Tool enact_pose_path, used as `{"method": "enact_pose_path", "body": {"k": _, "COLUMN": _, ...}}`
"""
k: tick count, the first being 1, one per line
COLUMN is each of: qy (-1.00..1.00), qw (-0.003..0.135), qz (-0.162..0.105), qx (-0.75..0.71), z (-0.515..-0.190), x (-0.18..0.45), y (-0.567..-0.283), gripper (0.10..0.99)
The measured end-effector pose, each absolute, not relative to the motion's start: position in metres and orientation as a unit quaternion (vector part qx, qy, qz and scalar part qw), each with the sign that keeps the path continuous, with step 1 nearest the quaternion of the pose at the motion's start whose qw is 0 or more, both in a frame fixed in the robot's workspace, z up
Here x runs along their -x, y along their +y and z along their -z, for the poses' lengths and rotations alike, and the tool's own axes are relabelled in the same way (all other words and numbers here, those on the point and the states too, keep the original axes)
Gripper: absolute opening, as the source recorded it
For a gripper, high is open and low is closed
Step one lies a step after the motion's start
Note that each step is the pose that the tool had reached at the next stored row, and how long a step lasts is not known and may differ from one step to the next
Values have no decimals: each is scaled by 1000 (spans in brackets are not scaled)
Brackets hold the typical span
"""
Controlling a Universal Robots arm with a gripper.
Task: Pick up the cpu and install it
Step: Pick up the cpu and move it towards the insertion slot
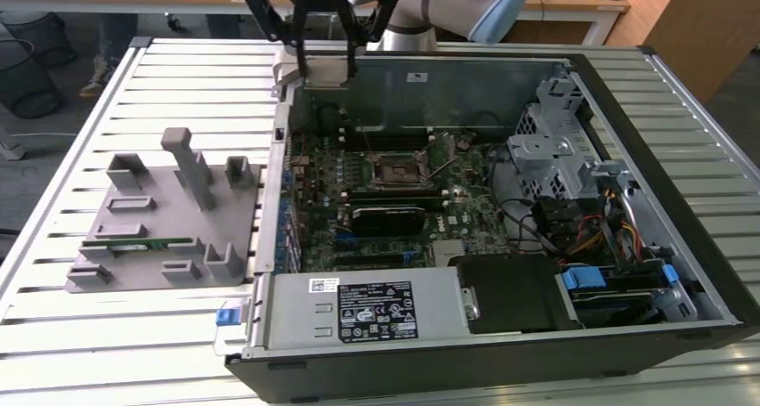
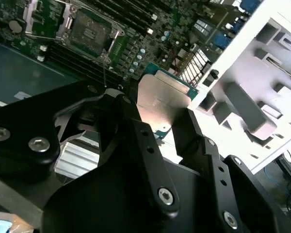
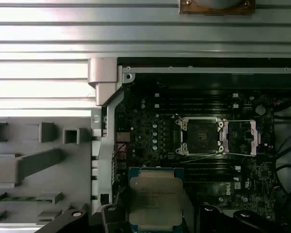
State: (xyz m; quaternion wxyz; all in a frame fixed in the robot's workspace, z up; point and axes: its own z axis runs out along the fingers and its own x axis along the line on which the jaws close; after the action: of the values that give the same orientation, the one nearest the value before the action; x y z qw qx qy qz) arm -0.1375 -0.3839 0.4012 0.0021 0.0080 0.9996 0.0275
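Diffuse bright light. Second wrist view: glare on cpu (image 2: 162, 102) lid, grey tray (image 2: 242, 73) washed white. First wrist view: motherboard (image 3: 150, 131) dim.

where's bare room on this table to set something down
Bare slatted table lies nearer the camera than the grey holder and beyond it, on the exterior view's left. Inside the computer case it is crowded: motherboard, cables, drive cage. The pincer holds the cpu by its edges.
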Motion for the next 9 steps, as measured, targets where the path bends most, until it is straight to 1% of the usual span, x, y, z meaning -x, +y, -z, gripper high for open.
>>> {"method": "enact_pose_path", "body": {"k": 9, "qy": 1000, "qw": 2, "qz": -28, "qx": -8, "z": -400, "x": 97, "y": -383, "gripper": 529}}
